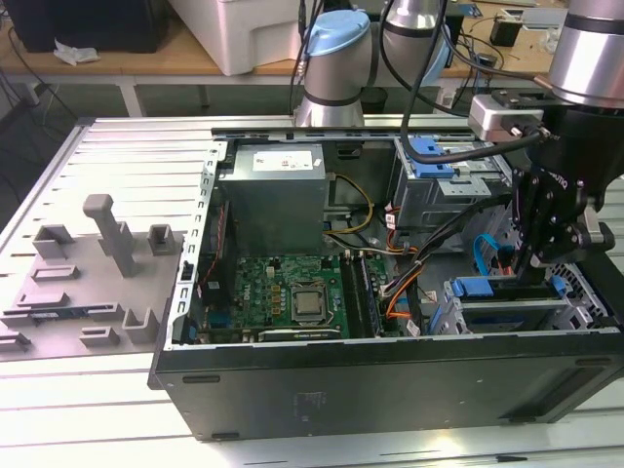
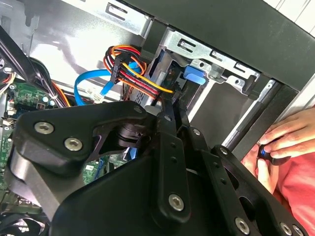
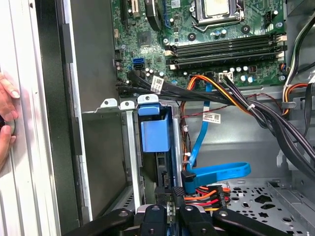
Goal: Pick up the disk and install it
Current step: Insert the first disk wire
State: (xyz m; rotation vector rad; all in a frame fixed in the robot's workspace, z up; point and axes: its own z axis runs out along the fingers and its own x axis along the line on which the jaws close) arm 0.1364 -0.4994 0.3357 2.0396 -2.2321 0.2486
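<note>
Slatted metal tabling is seen beneath an open computer case, inside which the claw is poised. Red and orange wires and a blue cable are crowded just beside it, and a person's hand is held beyond the case wall. Its tips are drawn nearly together at the near end of the disk, which is seated straight ahead in the drive cage.

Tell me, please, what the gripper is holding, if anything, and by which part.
It cannot be told. The gripper is down at the end of the disk standing in the drive cage, but any grip is hidden.
</note>
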